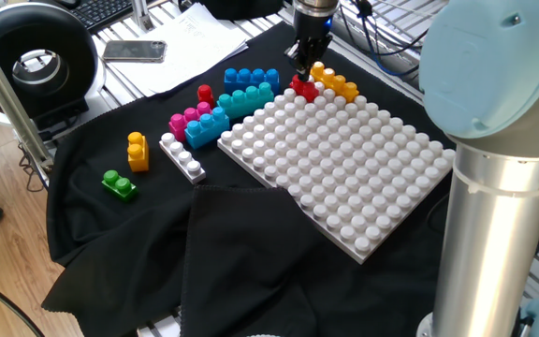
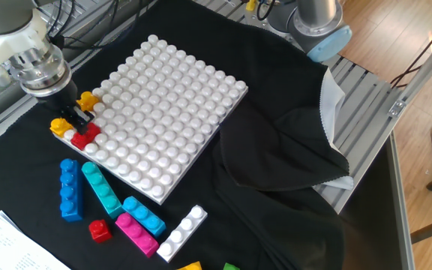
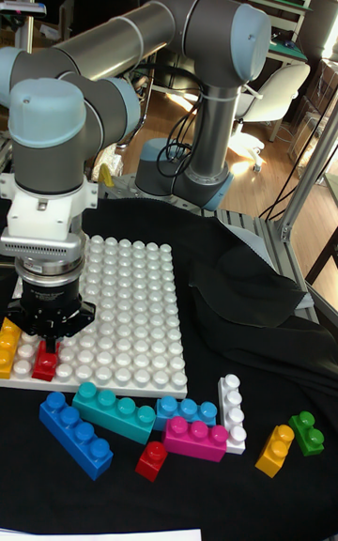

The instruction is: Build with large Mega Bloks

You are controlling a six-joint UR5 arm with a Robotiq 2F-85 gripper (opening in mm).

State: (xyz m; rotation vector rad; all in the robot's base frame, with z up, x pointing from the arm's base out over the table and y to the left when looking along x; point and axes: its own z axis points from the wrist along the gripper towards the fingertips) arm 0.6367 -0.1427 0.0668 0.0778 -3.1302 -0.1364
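Note:
My gripper [image 1: 301, 71] [image 2: 74, 120] [image 3: 48, 344] hangs just above a small red brick [image 1: 303, 89] [image 2: 86, 137] [image 3: 44, 364]. That brick sits on a corner of the white studded board [image 1: 344, 168] [image 2: 163, 105] [image 3: 127, 306]. The fingers stand slightly open and hold nothing. A yellow-orange brick [image 1: 336, 83] [image 2: 88, 99] [image 3: 8, 346] sits on the board's edge beside the red one. On the black cloth lie loose Mega Bloks: blue [image 1: 251, 77] [image 3: 73, 434], teal [image 1: 247, 98] [image 3: 115, 407], pink [image 1: 189, 117], light blue [image 1: 207, 127], white [image 1: 182, 156], small red [image 1: 205, 94], yellow [image 1: 138, 151] and green [image 1: 118, 184].
The arm's grey base column [image 1: 494, 234] rises at the right of the table. A folded bulge of black cloth [image 2: 283, 150] lies beside the board. Papers and a phone [image 1: 135, 51] sit behind the bricks, and a black round device [image 1: 32, 62] stands at the far left.

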